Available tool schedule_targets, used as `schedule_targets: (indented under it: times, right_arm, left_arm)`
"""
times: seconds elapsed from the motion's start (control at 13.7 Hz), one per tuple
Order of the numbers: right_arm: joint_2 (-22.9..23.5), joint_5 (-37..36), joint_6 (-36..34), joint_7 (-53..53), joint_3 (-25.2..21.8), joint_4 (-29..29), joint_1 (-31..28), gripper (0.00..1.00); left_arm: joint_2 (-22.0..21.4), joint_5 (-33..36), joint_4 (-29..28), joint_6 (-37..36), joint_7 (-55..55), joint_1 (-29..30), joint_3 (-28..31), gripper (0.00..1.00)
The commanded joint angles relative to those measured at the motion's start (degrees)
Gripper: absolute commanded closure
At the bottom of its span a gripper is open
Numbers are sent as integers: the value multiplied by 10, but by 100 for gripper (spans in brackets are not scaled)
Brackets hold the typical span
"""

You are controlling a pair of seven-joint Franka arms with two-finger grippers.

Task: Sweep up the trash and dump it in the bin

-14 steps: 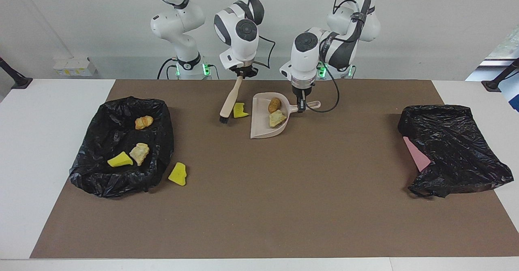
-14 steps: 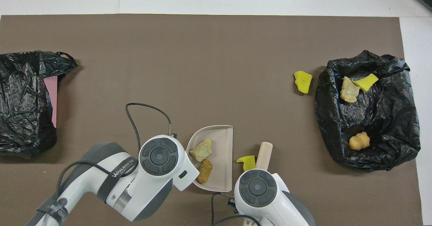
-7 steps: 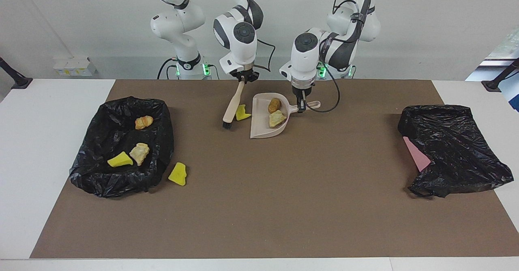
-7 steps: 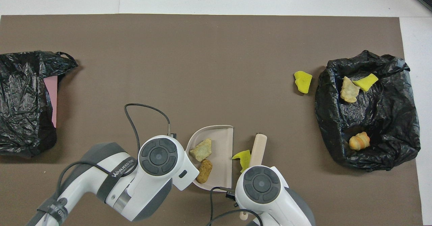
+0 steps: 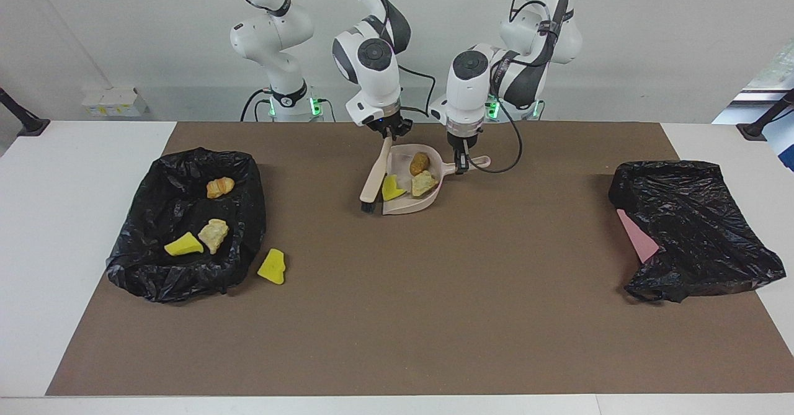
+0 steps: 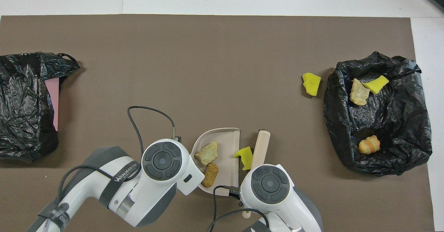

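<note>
Right end effector (image 5: 386, 134) clamped on brush (image 5: 374, 179), has swept yellow chunk (image 5: 391, 188) over dustpan (image 5: 414, 203) lip, just below it. Left end effector (image 5: 461, 165) clamped on dustpan handle. Three chunks loaded; one yellow piece (image 5: 272, 267) left beside bin bag (image 5: 149, 266).

You've got seven trash bits. In the beige dustpan (image 5: 403, 203), near the mat's robot-side edge, mid-length: orange-brown lump (image 5: 419, 162), pale beige lump (image 5: 423, 183), and a yellow spongy piece (image 5: 391, 188) at the pan's open lip, touching the brush (image 5: 374, 178). In the open black bin bag (image 5: 155, 272) at the right arm's end: striped orange-tan lump (image 5: 219, 187), beige lump (image 5: 213, 234), yellow wedge (image 5: 183, 245). One yellow chunk (image 5: 272, 267) lies on the mat just beside that bag.
</note>
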Motion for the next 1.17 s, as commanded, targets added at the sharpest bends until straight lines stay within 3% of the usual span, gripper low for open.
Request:
schedule_targets:
  times: [0.0, 0.37, 0.58, 0.8, 1.1]
  right_arm:
    - [39, 4, -42, -12, 2, 77, -4, 100]
    - [37, -63, -115, -74, -1, 126, -23, 100]
    - [42, -123, -117, -138, 0, 132, -39, 100]
    - [59, -198, -122, -212, 0, 135, -100, 100]
    - [112, -256, -148, -224, 0, 204, -186, 100]
  left_arm:
    - [-10, 9, -17, 22, -12, 8, 2, 100]
    - [1, 4, -14, 46, -13, 41, 2, 100]
    - [8, -2, -10, 59, -13, 61, 2, 100]
    - [25, -6, 15, 60, -20, 79, 2, 100]
    - [57, -6, 64, 50, -47, 98, 2, 100]
